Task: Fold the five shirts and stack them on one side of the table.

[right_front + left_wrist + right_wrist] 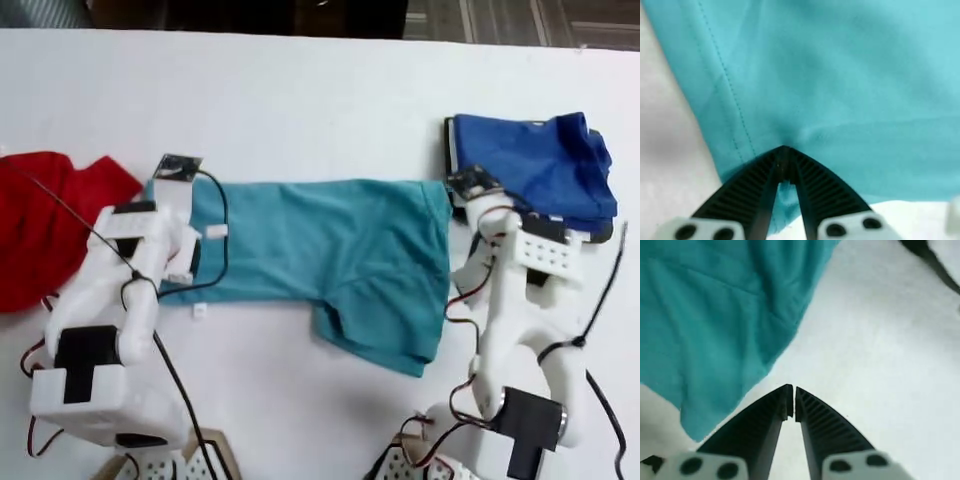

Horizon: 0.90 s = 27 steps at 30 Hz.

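A teal shirt (340, 265) lies spread across the middle of the white table (300, 90), one sleeve hanging toward the front. My left gripper (785, 165) is shut on the shirt's hem (760, 140), at its left edge in the high view (185, 240). My right gripper (791, 402) is shut with nothing in it. It hangs over bare table just beside the shirt's right edge (740, 340), seen in the high view (468, 222). A folded blue shirt (535, 165) lies at the right on something dark. A crumpled red shirt (45, 220) lies at the left edge.
Both arm bases (85, 385) (525, 420) stand at the front edge with loose cables (215, 225) trailing over the shirt's left end. The strip along the far edge of the table is bare white surface.
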Each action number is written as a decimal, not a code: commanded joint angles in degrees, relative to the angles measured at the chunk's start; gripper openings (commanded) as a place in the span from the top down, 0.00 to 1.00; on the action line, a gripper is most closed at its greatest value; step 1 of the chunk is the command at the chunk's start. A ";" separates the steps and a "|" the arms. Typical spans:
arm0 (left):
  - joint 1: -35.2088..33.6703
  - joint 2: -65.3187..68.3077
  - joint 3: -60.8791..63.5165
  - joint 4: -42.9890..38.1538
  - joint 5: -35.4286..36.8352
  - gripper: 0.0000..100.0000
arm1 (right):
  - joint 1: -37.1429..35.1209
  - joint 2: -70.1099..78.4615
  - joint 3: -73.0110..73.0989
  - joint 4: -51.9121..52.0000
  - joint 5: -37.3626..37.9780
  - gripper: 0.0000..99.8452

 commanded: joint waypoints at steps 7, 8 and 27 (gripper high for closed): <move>0.18 0.35 -0.04 -1.85 -0.26 0.97 | -18.24 -4.62 0.18 5.41 -5.27 0.98; 0.18 0.35 -0.04 -1.85 -0.26 0.97 | -20.53 -6.55 1.41 5.76 -5.36 0.98; 0.18 0.35 -0.04 -1.85 -0.26 0.97 | -38.90 -7.25 25.14 -11.21 -4.92 0.73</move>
